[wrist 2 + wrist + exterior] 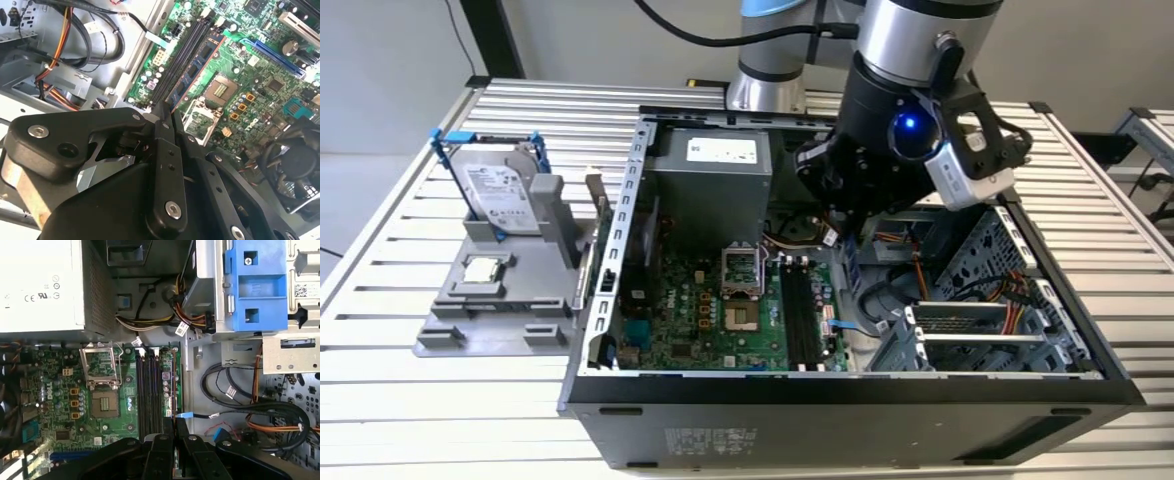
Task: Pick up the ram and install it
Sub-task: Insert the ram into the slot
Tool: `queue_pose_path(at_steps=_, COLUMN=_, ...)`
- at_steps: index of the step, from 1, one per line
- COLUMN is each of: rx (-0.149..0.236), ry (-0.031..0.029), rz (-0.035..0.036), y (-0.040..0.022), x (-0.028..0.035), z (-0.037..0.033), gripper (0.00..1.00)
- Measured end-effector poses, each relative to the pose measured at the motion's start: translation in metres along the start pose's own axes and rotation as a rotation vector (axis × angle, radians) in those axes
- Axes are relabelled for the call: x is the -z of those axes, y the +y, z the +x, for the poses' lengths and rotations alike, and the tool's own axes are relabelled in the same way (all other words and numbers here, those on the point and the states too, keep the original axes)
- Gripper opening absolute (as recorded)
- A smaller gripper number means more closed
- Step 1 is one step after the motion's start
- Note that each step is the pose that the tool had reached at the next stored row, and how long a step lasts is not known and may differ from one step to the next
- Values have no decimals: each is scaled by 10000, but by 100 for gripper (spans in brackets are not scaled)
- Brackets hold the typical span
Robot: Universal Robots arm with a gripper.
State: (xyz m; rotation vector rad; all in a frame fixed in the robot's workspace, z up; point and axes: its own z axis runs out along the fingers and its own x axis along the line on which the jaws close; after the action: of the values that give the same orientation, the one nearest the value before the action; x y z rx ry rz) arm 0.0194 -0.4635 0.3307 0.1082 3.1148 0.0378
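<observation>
1 arm (pixel 907 40): silver tube, descending steeply over the motherboard (pixel 720 300).
1 wrist (pixel 887 150): black, blue light lit, above the motherboard's edge at the exterior view's right.
1 gripper (pixel 168 111): 2 black fingers (pixel 164 131) pointing down at the motherboard, pinched together on the ram (pixel 192 72).

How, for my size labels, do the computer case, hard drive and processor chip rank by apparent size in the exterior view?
Largest to smallest:
computer case
hard drive
processor chip
Drive and chip sit close together, so that order holds.
</observation>
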Motion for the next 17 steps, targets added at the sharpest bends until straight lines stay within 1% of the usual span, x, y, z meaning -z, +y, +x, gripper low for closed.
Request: queue_pose_path(at_steps=17, rx=0, ry=1, rz=5, y=-9, x=-301, z=30, gripper=0)
